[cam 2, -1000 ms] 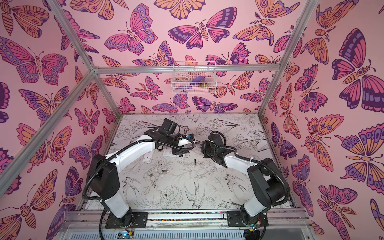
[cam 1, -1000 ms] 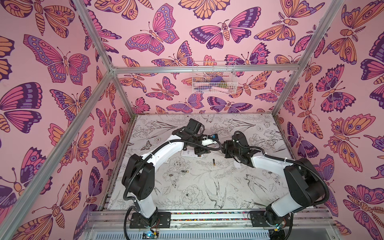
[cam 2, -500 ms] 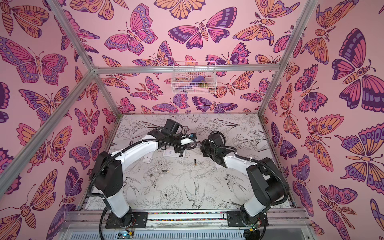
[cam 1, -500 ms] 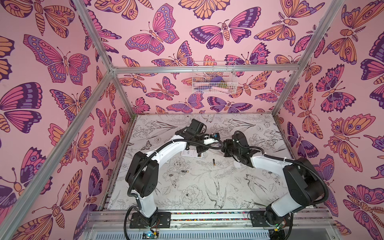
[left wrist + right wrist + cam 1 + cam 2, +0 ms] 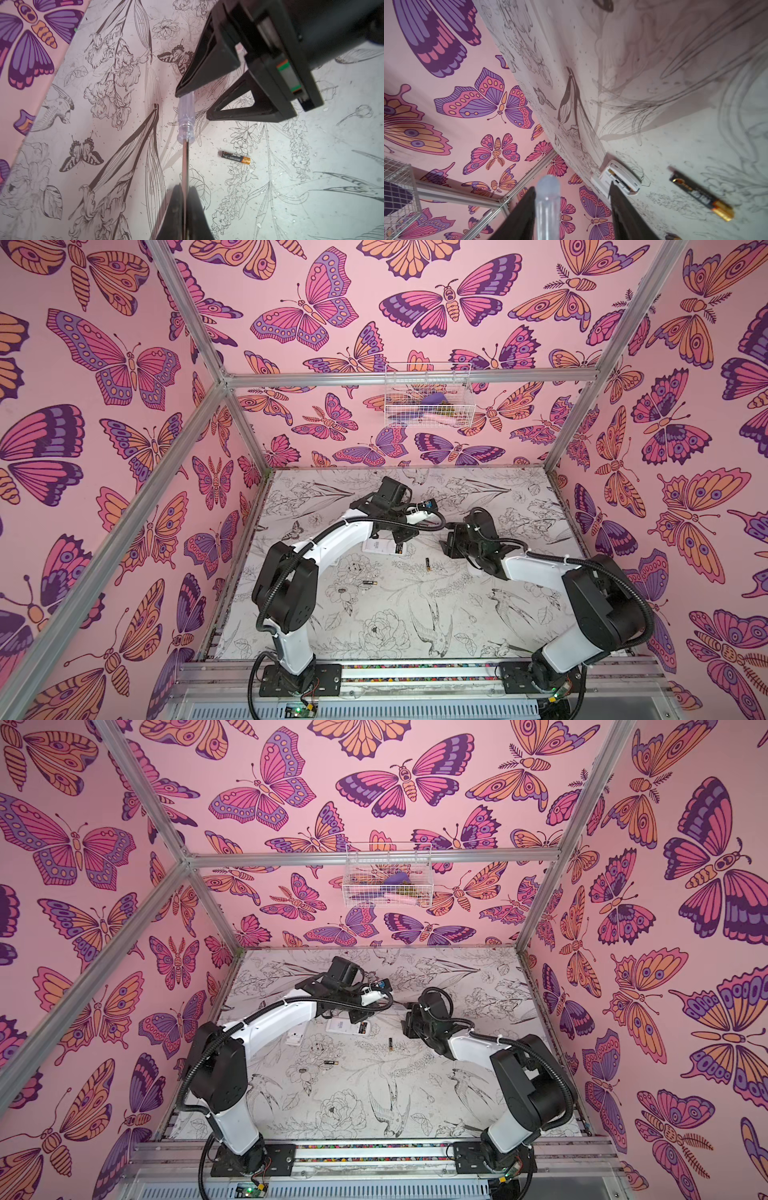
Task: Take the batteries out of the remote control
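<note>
Butterfly-papered pink enclosure is surrounding a floral-print bench (image 5: 415, 614).
Left tool (image 5: 184, 192): pinching the screwdriver (image 5: 185, 116) by its metal shaft.
Right tool (image 5: 572, 185): standing spread around the clear handle.
Remote control (image 5: 376, 546): lying open mid-bench.
Batteries (image 5: 427, 564): two lying loose just nearward of the remote control, others sitting inside it.

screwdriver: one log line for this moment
left hand: shut on screwdriver shaft | right hand: open around handle | two batteries loose on table | battery in remote
</note>
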Action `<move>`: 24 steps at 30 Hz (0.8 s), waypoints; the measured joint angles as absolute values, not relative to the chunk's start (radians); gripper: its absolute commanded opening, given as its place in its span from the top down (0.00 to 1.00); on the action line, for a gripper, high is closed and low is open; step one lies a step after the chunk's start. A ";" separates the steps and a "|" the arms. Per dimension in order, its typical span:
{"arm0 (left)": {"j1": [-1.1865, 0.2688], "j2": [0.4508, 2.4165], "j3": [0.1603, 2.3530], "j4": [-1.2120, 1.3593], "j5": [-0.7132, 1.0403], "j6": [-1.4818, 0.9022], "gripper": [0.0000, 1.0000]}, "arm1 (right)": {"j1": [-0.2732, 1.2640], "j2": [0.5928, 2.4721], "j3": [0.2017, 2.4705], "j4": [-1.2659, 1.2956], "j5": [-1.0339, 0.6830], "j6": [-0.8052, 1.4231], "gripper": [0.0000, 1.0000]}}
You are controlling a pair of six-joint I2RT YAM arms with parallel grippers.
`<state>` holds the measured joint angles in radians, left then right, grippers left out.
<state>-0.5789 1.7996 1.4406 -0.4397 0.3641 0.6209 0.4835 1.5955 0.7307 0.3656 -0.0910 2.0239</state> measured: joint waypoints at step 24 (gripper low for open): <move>-0.284 1.700 1.509 -0.435 0.804 -0.010 1.00 | 0.400 1.336 0.796 0.332 -0.090 1.385 0.11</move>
